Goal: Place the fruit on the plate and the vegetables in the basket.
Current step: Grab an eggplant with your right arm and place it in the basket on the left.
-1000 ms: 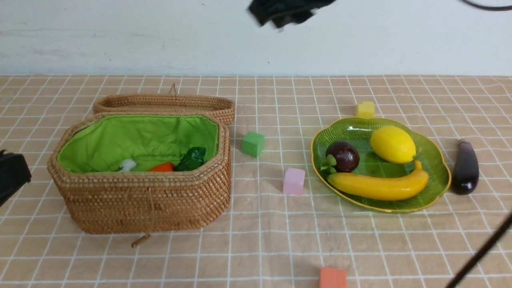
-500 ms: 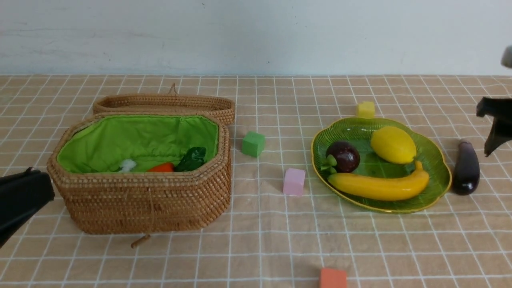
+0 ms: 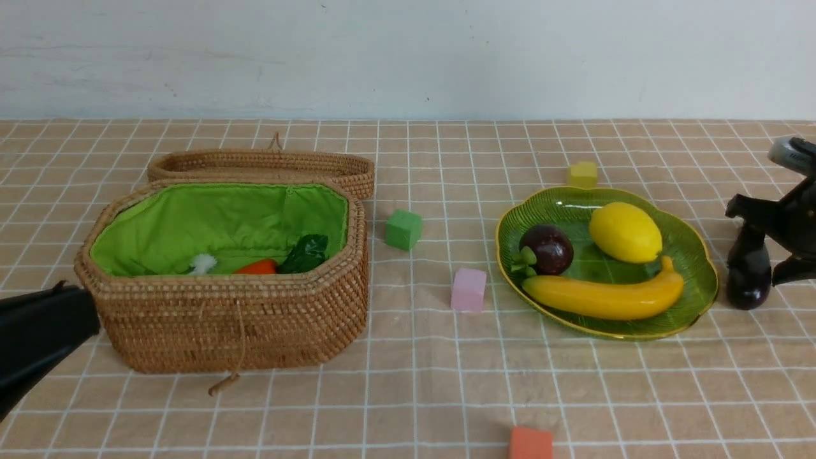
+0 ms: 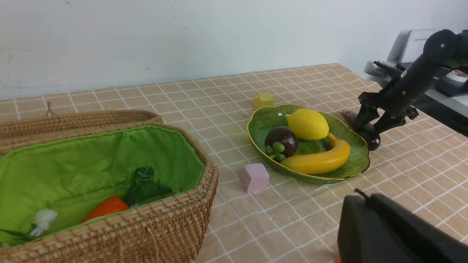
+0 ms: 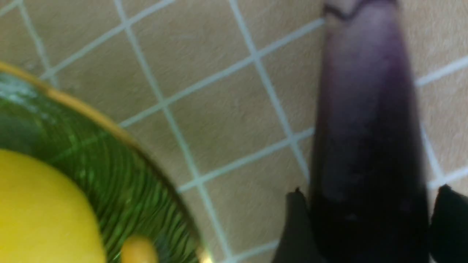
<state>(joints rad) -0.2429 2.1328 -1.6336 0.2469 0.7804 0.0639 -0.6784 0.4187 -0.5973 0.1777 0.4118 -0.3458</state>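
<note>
The lemon (image 3: 625, 231), mangosteen (image 3: 546, 248) and banana (image 3: 602, 296) lie on the green plate (image 3: 695, 258). Inside the wicker basket (image 3: 236, 331) I see the orange carrot (image 3: 257, 266), a white bit of radish (image 3: 203, 262) and dark green leaves (image 3: 307, 252). The dark-purple eggplant (image 3: 747, 280) lies on the cloth just right of the plate. My right gripper (image 3: 768, 245) is open and down over it, one finger on each side; the right wrist view shows the eggplant (image 5: 365, 138) between both fingertips (image 5: 297, 223). My left gripper (image 3: 44, 331) hangs shut and empty left of the basket.
The flat wicker lid (image 3: 261, 167) lies behind the basket. Foam cubes are scattered on the cloth: green (image 3: 403, 229), pink (image 3: 468, 289), yellow (image 3: 582, 174) behind the plate, and orange (image 3: 530, 444) at the front edge.
My right gripper swung right from the top middle and dropped over the eggplant with its jaws spread. The left gripper slid a little toward the basket.
</note>
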